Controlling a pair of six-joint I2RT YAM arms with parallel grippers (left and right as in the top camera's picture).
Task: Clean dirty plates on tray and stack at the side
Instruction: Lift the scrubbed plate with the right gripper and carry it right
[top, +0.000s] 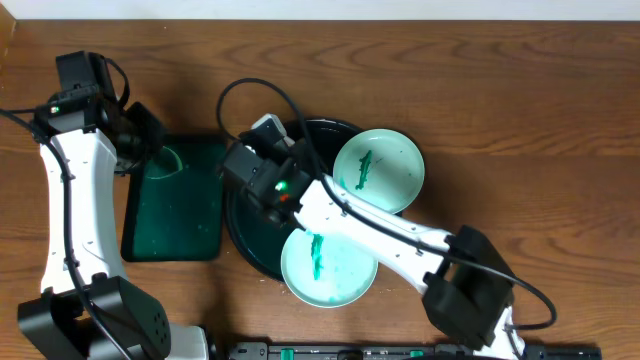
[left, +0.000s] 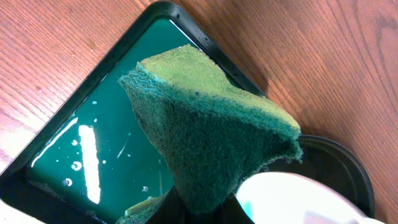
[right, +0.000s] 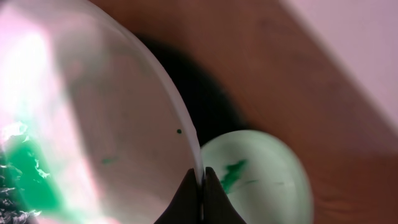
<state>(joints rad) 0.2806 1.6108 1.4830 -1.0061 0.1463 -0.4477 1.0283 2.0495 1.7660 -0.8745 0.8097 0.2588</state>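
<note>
right gripper (right: 200, 193) is pinched down hard on the thin rim of the white plate (right: 93, 112), jaws nearly closed, and the plate is up on edge over the black tray (top: 240, 240) mid-table, green smear showing on its face. over by the left edge, left gripper (top: 150, 145) has the sponge (left: 211, 130) squeezed into a wedge above the dark green tray (top: 175, 215), water pooled in it. here's the worry: that rim hold is tiny, so a firm sponge push could pivot the plate or pop it out of the fingers, straight down onto the tray or the mint plate (top: 328, 265) towards the near edge. that one looks to overhang the tray's rim, and so does the other mint plate (top: 378, 170) on the side nearer the right edge; a knock could tip either onto the table (top: 500, 80). a wet sponge makes the rim slicker too, and both arms crowd the same spot.
</note>
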